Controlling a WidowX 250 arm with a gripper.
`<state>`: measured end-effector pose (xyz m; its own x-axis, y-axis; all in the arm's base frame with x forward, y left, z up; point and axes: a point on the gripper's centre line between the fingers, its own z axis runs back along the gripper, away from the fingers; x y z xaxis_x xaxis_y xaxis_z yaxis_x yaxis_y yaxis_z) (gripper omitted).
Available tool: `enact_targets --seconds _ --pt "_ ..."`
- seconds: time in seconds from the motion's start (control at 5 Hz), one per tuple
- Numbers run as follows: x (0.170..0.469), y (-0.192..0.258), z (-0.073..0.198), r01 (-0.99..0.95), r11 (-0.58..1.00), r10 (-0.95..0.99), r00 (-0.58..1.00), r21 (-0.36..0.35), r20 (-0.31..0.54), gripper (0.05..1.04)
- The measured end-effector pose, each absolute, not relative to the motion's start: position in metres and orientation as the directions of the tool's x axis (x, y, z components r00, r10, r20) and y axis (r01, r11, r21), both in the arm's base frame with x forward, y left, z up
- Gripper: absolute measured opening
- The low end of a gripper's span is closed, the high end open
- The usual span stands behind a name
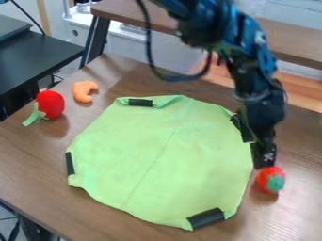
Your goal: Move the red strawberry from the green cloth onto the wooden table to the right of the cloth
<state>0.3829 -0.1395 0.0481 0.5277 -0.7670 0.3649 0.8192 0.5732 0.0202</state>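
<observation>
A brown wooden tabletop (pixel 154 230) is spreading across the view, with a black table (pixel 37 59) standing beyond its left edge. A large green cloth (pixel 164 157) is lying over the middle of the tabletop, roughly round, its edge folding a little at the far side. The black robot arm is reaching in from above, hanging past the cloth's right side. Its jaws (pixel 265 162) are pointing down just at the upper side of a small red toy with a green top (pixel 271 180); whether they are gripping it or standing open, I cannot tell. That toy is sitting right of the cloth. A bigger red toy with a green stem (pixel 50 104) is resting near the left edge, and an orange, curved piece (pixel 83 91) is lying beside it, towards the far corner. Black strips (pixel 206 218) are marking the cloth's rim in four places.
</observation>
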Motion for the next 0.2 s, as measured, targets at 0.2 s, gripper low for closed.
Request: enact_targets --seconds 0.2 --pt "0.3696 -0.0982 0.0793 0.798 0.603 -0.727 0.540 0.017 0.425 1.000"
